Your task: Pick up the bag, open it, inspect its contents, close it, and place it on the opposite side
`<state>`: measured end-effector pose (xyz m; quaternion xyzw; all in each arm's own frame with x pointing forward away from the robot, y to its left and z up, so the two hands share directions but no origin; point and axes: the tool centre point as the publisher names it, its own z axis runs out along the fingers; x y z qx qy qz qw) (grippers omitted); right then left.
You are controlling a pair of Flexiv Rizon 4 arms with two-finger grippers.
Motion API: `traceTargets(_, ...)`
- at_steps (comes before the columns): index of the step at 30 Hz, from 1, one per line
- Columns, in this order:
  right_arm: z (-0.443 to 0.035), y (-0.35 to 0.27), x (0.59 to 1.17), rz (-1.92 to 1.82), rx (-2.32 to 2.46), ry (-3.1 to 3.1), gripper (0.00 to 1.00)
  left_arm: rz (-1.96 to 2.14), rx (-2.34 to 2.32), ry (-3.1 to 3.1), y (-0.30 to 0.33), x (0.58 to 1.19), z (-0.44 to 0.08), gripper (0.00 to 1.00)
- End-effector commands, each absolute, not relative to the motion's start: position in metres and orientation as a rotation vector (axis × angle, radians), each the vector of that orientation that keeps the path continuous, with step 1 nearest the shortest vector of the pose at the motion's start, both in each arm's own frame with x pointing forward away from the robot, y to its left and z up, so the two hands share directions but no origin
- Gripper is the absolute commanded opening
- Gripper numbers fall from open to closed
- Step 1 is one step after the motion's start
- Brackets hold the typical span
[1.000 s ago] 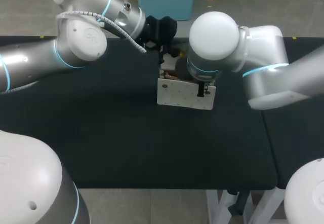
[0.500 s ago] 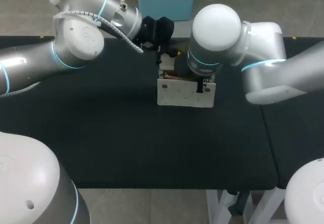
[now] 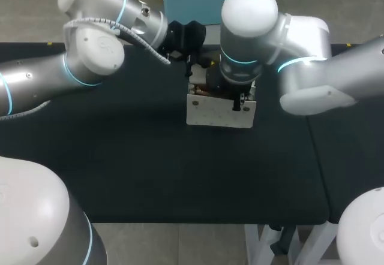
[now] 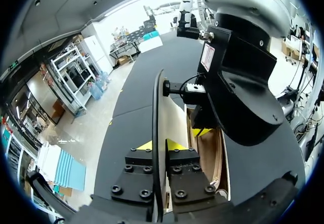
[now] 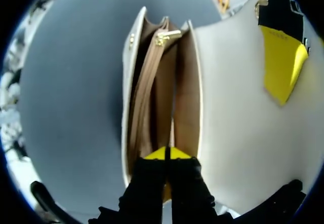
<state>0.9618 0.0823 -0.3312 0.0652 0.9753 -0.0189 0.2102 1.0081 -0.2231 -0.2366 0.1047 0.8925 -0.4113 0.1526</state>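
Bag [image 3: 219, 110] is being held open at the far middle of the surface [image 3: 150, 169], pretty much. Its white flap [image 5: 228, 107] is being pinched by the left pincer [image 4: 159, 145], and the open top [image 5: 185, 92] is being entered by the empty right pincer [image 5: 167, 153].

On my overhead feed, the white bag [image 3: 217, 110] stands on the black table [image 3: 150, 175], near the middle and toward the far edge. Its top is open, showing a brown interior. My left arm [image 3: 84, 55] enters from the left, and its black left gripper [image 3: 192, 68] sits at the bag's far left top corner. My right arm [image 3: 300, 67] enters from the right and bends down over the bag. Its wrist covers most of the right gripper [image 3: 240, 102], and only a dark part shows against the bag's near face.
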Motion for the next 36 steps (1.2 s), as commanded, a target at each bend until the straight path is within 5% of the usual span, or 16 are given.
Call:
traceTargets(1,-0.3438,0.0838,0.9624,-0.049,0.187,2.732,0.4,-1.191,0.298,2.55,-0.2192,1.0069,-0.2382,0.0)
traceTargets(2,-0.3449,0.0843,0.9616,-0.045,0.19,2.735,0.49,-1.191,0.297,2.55,-0.219,1.0069,-0.2382,0.0)
traceTargets(3,-0.3461,0.0848,0.9608,-0.042,0.191,2.737,0.81,-1.191,0.296,2.55,-0.2189,1.0069,-0.2382,0.0)
traceTargets(4,-0.3469,0.0852,0.9602,-0.039,0.192,2.739,1.0,-1.191,0.296,2.55,-0.2188,1.0069,-0.2382,0.0)
traceTargets(36,-0.342,0.0839,0.9599,-0.024,0.21,2.722,1.0,-1.204,0.297,2.563,-0.218,1.0078,-0.2378,0.0)
